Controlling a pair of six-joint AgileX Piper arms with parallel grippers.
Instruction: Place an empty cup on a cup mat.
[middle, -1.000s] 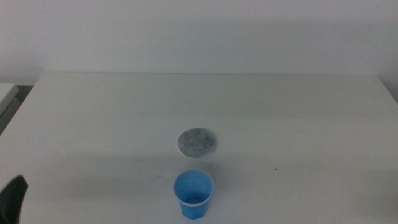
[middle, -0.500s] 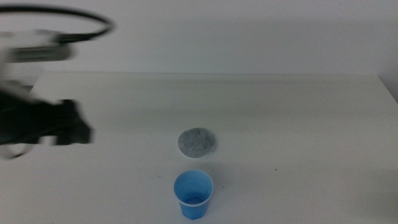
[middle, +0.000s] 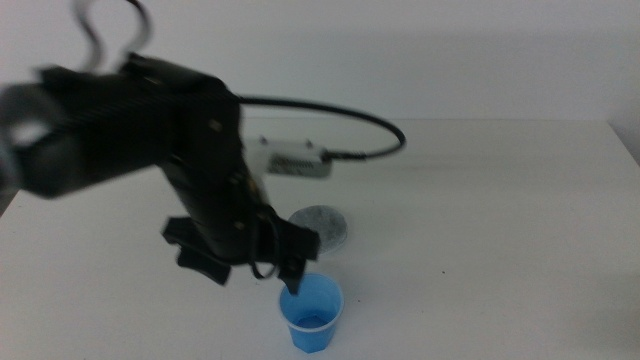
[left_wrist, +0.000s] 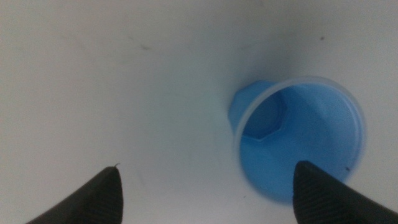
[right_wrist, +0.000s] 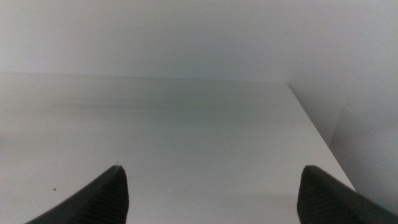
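Note:
The blue cup (middle: 312, 314) stands upright and empty near the table's front edge. The grey speckled cup mat (middle: 328, 226) lies just behind it, partly hidden by my left arm. My left gripper (middle: 255, 272) hovers just left of the cup with its jaws wide open, and one jaw reaches over the cup's rim. In the left wrist view the cup (left_wrist: 298, 140) lies under one jaw of the gripper (left_wrist: 208, 169), and the other jaw is over bare table. My right gripper (right_wrist: 212, 169) is open and empty, out of the middle view.
The white table (middle: 500, 200) runs back to a pale wall. A black cable (middle: 350, 118) loops from the left arm over the table behind the mat. The right wrist view shows the table's right edge (right_wrist: 317, 137).
My left arm has swung in from the left edge to the table's middle, down to the cup. The cup and mat have not moved.

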